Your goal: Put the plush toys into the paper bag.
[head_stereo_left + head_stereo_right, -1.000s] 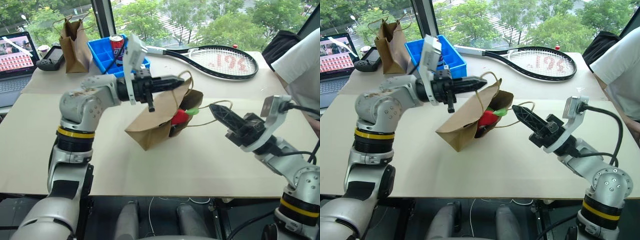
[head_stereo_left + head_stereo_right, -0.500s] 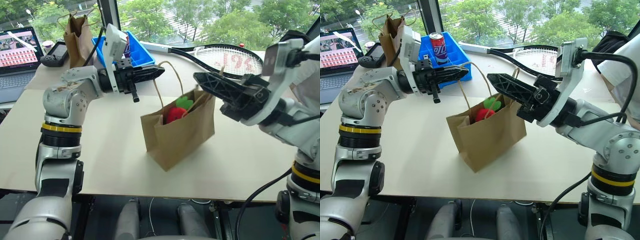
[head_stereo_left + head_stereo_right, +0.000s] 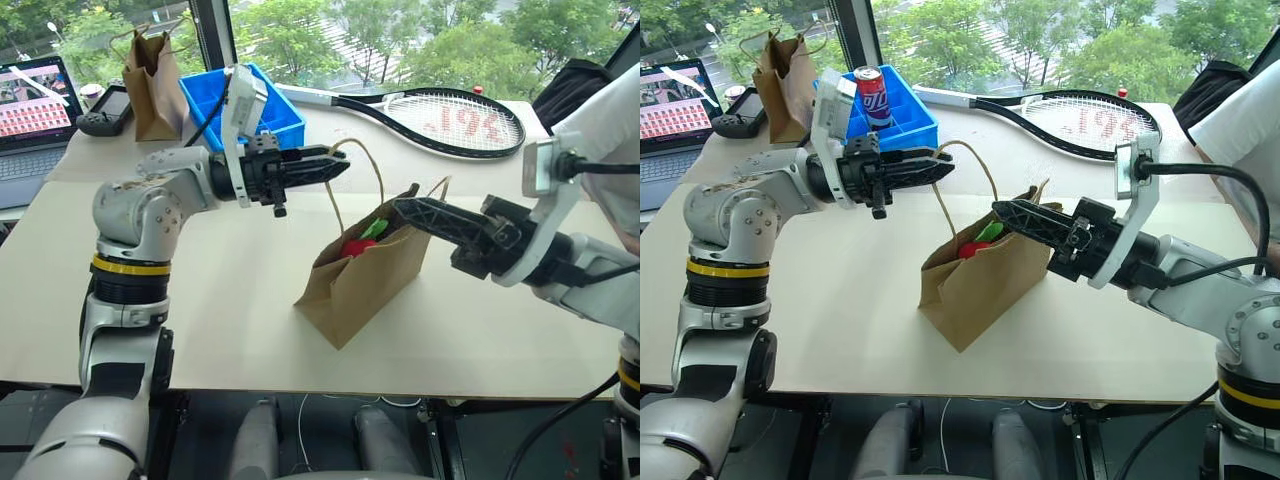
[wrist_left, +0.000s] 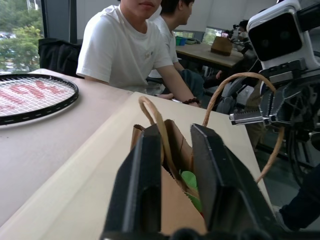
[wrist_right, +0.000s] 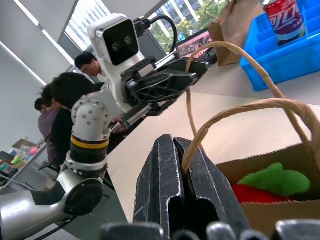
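Left gripper [image 3: 335, 166] level beside the twine handle [image 3: 355, 160], fingers spread, pinching nothing. Right gripper [image 5: 180, 167] nearly pressed together on the other handle loop [image 5: 250, 107]. Paper bag [image 3: 365, 280] stands tilted on the surface [image 3: 220, 300]; red chili toy [image 3: 968, 249] and green toy [image 3: 989, 232] both inside. Judgement: the loading step looks complete. Next: release the handle without tipping the bag.

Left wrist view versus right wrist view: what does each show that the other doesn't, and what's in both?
Left wrist, not right wrist: the tennis racket and a seated person in a white T-shirt. Right wrist, not left wrist: the red soda can in the blue bin, and the red chili toy. Both: the paper bag, its twine handles and the green toy.
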Motion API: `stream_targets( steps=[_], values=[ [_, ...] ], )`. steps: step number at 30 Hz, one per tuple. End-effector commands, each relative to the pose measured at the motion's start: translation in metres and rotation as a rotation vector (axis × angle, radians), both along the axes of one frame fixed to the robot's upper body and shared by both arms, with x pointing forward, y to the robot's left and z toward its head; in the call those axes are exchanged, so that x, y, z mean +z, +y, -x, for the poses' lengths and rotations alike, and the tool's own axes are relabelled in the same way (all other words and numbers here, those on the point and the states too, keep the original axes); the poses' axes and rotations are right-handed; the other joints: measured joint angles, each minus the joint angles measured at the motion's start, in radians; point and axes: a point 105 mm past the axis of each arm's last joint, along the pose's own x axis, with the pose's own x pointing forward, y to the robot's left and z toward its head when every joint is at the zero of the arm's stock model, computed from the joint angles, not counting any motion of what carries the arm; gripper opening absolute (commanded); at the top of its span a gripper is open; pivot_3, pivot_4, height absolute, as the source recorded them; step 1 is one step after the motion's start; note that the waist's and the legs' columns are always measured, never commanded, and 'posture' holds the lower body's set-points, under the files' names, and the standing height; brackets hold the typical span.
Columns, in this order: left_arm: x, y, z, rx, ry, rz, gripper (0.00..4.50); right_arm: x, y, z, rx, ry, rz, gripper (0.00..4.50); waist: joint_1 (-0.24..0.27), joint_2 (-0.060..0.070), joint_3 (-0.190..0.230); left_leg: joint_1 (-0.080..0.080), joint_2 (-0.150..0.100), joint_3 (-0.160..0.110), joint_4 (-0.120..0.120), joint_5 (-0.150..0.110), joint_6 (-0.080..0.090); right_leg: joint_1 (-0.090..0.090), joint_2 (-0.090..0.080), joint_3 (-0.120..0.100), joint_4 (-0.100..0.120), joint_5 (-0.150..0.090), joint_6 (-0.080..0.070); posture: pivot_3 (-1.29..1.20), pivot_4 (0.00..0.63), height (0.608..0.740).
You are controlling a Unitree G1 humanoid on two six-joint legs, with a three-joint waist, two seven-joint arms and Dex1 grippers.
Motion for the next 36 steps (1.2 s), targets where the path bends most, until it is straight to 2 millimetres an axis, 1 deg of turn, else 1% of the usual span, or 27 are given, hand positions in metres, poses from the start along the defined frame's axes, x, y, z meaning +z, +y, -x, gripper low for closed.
stream_targets(
  steps=[1,2,3,5,6,7,8,9,10,12,14,15,16,17,19,20,22,25,26,27,31,36],
  values=[
    [0.021,0.021,0.004,0.013,-0.062,0.020,2.59,0.023,-0.016,0.010,-0.009,-0.098,0.013,1.55,0.001,0.000,0.000,0.000,0.000,0.000,0.000,0.000,0.000,0.000,0.000,0.000,0.000,0.000,0.000,0.00,0.150,0.740],
    [0.022,0.026,0.004,0.021,-0.066,0.020,3.03,0.025,-0.020,0.012,-0.009,-0.106,0.027,1.96,0.001,0.000,0.000,0.000,0.000,0.000,0.000,0.000,0.000,0.000,0.000,0.000,0.000,0.000,0.000,0.00,0.150,0.740],
    [0.024,0.031,0.004,0.025,-0.069,0.019,3.30,0.027,-0.023,0.014,-0.009,-0.113,0.042,2.24,0.002,0.000,0.000,0.000,0.000,0.000,0.000,0.000,0.000,0.000,0.000,0.000,0.000,0.000,0.000,0.00,0.150,0.740],
    [0.026,0.046,0.008,0.027,-0.077,0.020,4.02,0.032,-0.036,0.021,-0.019,-0.132,0.087,2.93,0.002,0.000,0.000,0.000,0.000,0.000,0.000,0.000,0.000,0.001,0.000,0.000,-0.001,0.000,0.000,0.00,0.150,0.740],
    [0.023,0.052,0.011,0.027,-0.081,0.007,4.21,0.033,-0.042,0.025,-0.024,-0.140,0.112,3.11,0.003,0.000,0.000,0.000,0.000,0.000,0.000,0.000,0.000,0.001,0.000,0.000,-0.001,0.000,0.000,0.00,0.150,0.740],
    [0.019,0.059,0.013,0.028,-0.081,-0.008,4.50,0.032,-0.047,0.029,-0.032,-0.145,0.140,3.58,0.003,0.000,0.000,0.000,0.000,0.000,0.000,0.000,0.000,0.001,0.000,0.000,-0.001,0.000,0.000,0.00,0.150,0.740],
    [0.015,0.063,0.014,0.033,-0.082,-0.023,4.50,0.030,-0.051,0.033,-0.036,-0.142,0.165,3.95,0.003,0.000,0.000,0.000,0.000,0.000,0.000,0.000,0.000,0.001,0.000,0.000,-0.001,0.000,0.000,0.00,0.150,0.740],
    [0.012,0.066,0.015,0.036,-0.082,-0.032,4.50,0.029,-0.053,0.035,-0.037,-0.140,0.181,3.95,0.003,0.000,0.000,0.001,0.000,0.000,-0.001,0.000,0.000,0.001,0.000,0.000,-0.002,0.000,0.000,0.00,0.150,0.740],
    [0.002,0.068,0.019,0.029,-0.080,-0.072,4.50,0.020,-0.055,0.037,-0.043,-0.125,0.238,3.95,0.003,0.000,0.000,0.001,0.000,0.000,-0.001,0.000,0.000,0.002,0.000,0.000,-0.001,0.000,0.000,0.00,0.150,0.740],
    [-0.023,0.067,0.033,-0.033,-0.048,-0.151,4.50,-0.007,-0.059,0.038,-0.067,-0.068,0.381,3.95,0.003,0.000,0.000,0.002,0.000,0.000,0.000,0.000,0.000,0.003,0.000,-0.001,-0.001,0.000,0.000,0.00,0.150,0.740],
    [-0.040,0.064,0.042,-0.064,-0.028,-0.189,4.50,-0.027,-0.060,0.036,-0.079,-0.028,0.467,3.95,0.003,0.000,0.000,0.004,0.001,0.000,-0.001,0.000,0.000,0.005,0.000,-0.001,-0.002,0.000,-0.001,0.00,0.150,0.740],
    [-0.050,0.060,0.043,-0.059,-0.028,-0.201,4.50,-0.040,-0.060,0.033,-0.093,-0.014,0.519,3.70,0.003,0.000,0.000,0.004,0.001,0.000,0.000,0.000,0.000,0.005,0.000,-0.001,-0.002,0.000,-0.001,0.00,0.150,0.740],
    [-0.056,0.057,0.044,-0.054,-0.030,-0.206,4.50,-0.049,-0.060,0.031,-0.101,-0.009,0.555,3.44,0.003,0.000,0.000,0.004,0.001,0.000,0.000,0.000,0.000,0.005,-0.001,0.000,-0.002,0.000,-0.001,0.00,0.150,0.740],
    [-0.067,0.051,0.046,-0.053,-0.020,-0.225,4.50,-0.057,-0.056,0.030,-0.097,-0.015,0.566,3.31,0.004,0.000,0.000,0.004,0.001,0.001,0.000,0.000,0.000,0.005,-0.001,0.000,-0.002,0.000,-0.001,0.00,0.150,0.740],
    [-0.079,0.044,0.050,-0.054,-0.007,-0.234,4.50,-0.064,-0.047,0.027,-0.088,-0.046,0.558,2.61,0.004,0.000,0.000,0.005,0.001,0.001,0.001,0.000,0.000,0.005,-0.001,0.000,-0.003,-0.001,-0.005,0.00,0.150,0.740],
    [-0.082,0.042,0.051,-0.049,-0.004,-0.232,4.50,-0.067,-0.044,0.025,-0.086,-0.062,0.558,2.28,0.004,0.000,0.000,0.005,0.001,0.001,0.001,0.000,0.000,0.005,-0.001,0.000,-0.003,-0.001,-0.006,0.00,0.150,0.740],
    [-0.081,0.034,0.052,-0.037,0.005,-0.189,4.50,-0.074,-0.036,0.020,-0.089,-0.097,0.573,1.60,0.003,0.000,0.000,0.004,0.001,0.002,0.001,0.000,0.000,0.005,-0.001,0.000,-0.003,-0.001,-0.006,0.00,0.150,0.740],
    [-0.081,0.024,0.053,-0.027,0.013,-0.149,4.50,-0.081,-0.022,0.012,-0.093,-0.147,0.573,0.59,0.003,-0.001,0.000,0.004,0.001,0.002,0.002,0.000,0.000,0.005,-0.001,0.000,-0.002,0.001,-0.002,0.00,0.150,0.740],
    [-0.083,0.020,0.054,-0.025,0.015,-0.150,4.50,-0.082,-0.018,0.009,-0.102,-0.162,0.567,0.17,0.003,-0.001,0.000,0.004,0.001,0.002,0.002,0.000,0.000,0.005,-0.001,0.000,-0.002,0.001,-0.001,0.00,0.150,0.740],
    [-0.086,0.015,0.053,-0.009,0.018,-0.150,4.50,-0.083,-0.013,0.005,-0.106,-0.177,0.562,0.08,0.003,-0.001,0.000,0.004,0.001,0.002,0.002,0.000,0.000,0.005,-0.001,0.000,-0.002,0.001,-0.001,0.00,0.150,0.740],
    [-0.088,0.000,0.056,0.008,0.041,-0.128,4.50,-0.093,0.006,-0.002,-0.102,-0.202,0.553,0.08,0.003,-0.001,0.000,0.004,0.001,0.001,0.001,0.000,0.000,0.005,0.000,0.000,-0.002,0.001,-0.001,0.00,0.150,0.740],
    [-0.088,-0.014,0.066,-0.014,0.053,-0.112,4.50,-0.093,0.022,-0.009,-0.120,-0.222,0.504,0.08,0.004,-0.001,0.000,0.004,0.001,0.001,0.001,0.000,0.000,0.005,0.000,0.000,-0.002,0.001,0.000,0.00,0.150,0.740]
  ],
)
